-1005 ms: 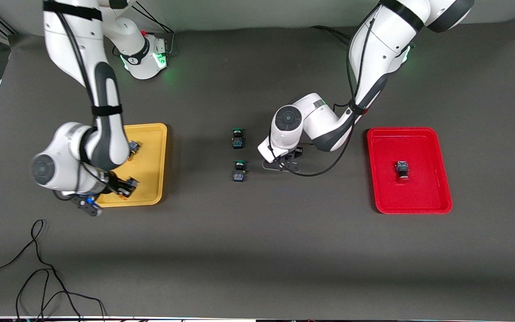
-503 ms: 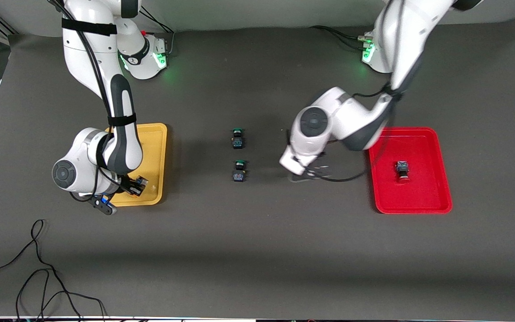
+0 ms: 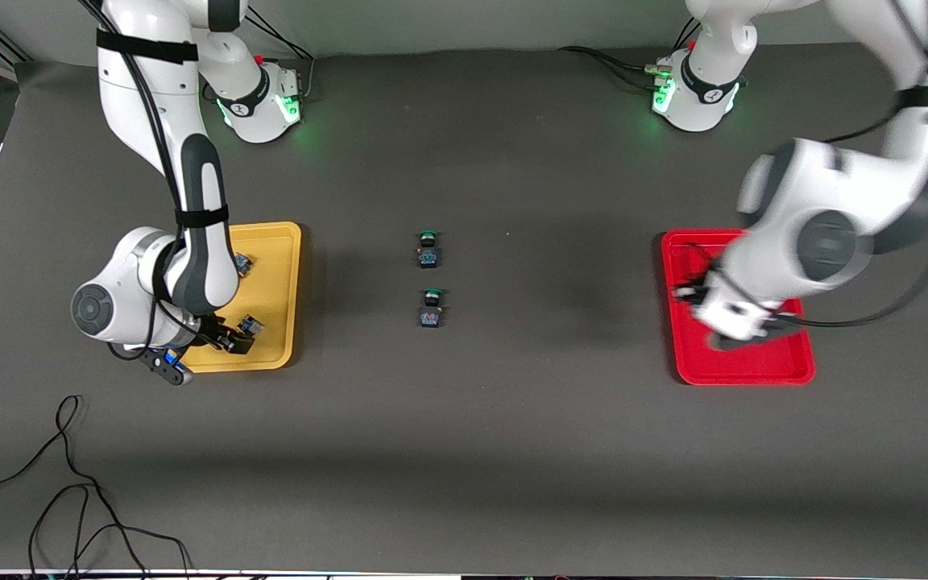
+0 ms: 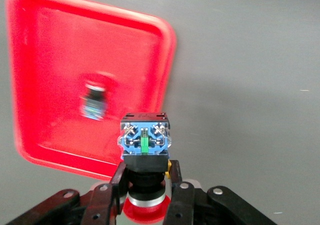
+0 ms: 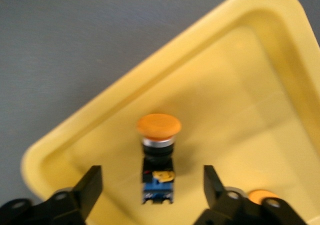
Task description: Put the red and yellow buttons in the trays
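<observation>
A small push-button switch with a round orange-yellow cap (image 5: 158, 126) and a dark blue-black body lies in the shallow yellow plastic tray (image 3: 275, 278), close to the tray's corner nearest the front camera. The right tool (image 5: 152, 190) straddles it with its black fingers (image 5: 89, 186) spread wide and clear of the switch on both sides, so the switch is released. A second orange-capped switch (image 3: 242, 263) lies in the same tray, farther from the front camera, half hidden by the right arm.

Toward the left arm's end of the tabletop (image 3: 512, 435) sits the shallow red plastic tray (image 3: 742, 366). The left tool (image 4: 145, 192) hangs over it, clenched on a switch with a red cap (image 4: 144, 152), blue terminal end pointing away from the tool. In the left wrist view another dark switch (image 4: 95, 101) lies blurred on the red tray's floor; the front view hides it under the arm.

Between the two trays, well apart from both, two small dark switches with green caps stand on the dark grey tabletop: one (image 3: 428, 249) farther from the front camera, the other (image 3: 431, 308) nearer. A loose black cable (image 3: 61, 491) curls at the tabletop's corner nearest the front camera, at the right arm's end.

No writing can be read on the switches or trays.
</observation>
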Controlling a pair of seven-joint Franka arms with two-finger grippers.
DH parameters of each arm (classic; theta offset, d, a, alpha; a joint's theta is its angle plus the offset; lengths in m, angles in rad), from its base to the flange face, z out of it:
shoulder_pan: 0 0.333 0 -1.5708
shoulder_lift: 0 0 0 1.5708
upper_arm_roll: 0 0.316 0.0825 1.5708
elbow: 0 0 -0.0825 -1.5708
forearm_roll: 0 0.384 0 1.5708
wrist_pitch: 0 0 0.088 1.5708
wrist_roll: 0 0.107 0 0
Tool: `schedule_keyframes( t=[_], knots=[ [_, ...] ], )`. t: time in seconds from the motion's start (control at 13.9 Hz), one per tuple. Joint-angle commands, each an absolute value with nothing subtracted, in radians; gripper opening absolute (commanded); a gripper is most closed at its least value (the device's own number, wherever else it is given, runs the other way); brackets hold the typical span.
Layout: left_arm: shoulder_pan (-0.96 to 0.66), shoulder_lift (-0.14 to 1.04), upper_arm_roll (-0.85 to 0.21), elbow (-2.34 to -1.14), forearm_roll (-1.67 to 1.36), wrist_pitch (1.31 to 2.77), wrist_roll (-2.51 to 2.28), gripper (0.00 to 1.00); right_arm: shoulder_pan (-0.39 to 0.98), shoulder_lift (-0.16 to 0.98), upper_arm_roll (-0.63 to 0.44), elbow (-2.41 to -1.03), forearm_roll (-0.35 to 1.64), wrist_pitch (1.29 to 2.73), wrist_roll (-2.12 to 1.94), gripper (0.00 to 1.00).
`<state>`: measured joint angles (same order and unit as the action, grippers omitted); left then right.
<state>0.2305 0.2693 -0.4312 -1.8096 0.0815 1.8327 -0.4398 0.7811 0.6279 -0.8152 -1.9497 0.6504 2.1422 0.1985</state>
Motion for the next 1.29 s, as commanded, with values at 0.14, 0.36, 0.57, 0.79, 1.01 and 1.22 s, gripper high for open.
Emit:
schedule_keyframes(
  t=[0.14,0.36,0.57,0.79,1.01,1.22],
  knots=[
    [0.519,0.241,-0.439,-1.974,0.078,1.967,-0.005,0.00,0.796,0.425,-0.864,-1.934,0.629,2.138,0.127,1.00],
    [0.598,0.255,-0.439,-2.120,0.112,2.191,0.090,0.00,0.798,0.345,-0.862,-1.902,0.504,2.138,0.124,1.00],
    [0.611,0.297,-0.431,-2.226,0.169,2.391,0.091,0.00,0.798,0.255,-0.864,-1.832,0.324,2.019,0.133,1.00],
    [0.604,0.336,-0.419,-2.247,0.172,2.453,0.086,0.00,0.798,0.171,-0.862,-1.747,0.221,1.876,0.133,1.00],
    [0.601,0.377,-0.419,-2.243,0.254,2.484,0.074,0.88,0.778,0.086,-0.804,-1.735,0.177,1.829,0.135,1.00],
    [0.601,0.359,-0.420,-2.226,0.261,2.439,0.074,0.99,0.608,-0.023,-0.570,-1.729,0.037,1.793,0.140,1.00]
  ],
)
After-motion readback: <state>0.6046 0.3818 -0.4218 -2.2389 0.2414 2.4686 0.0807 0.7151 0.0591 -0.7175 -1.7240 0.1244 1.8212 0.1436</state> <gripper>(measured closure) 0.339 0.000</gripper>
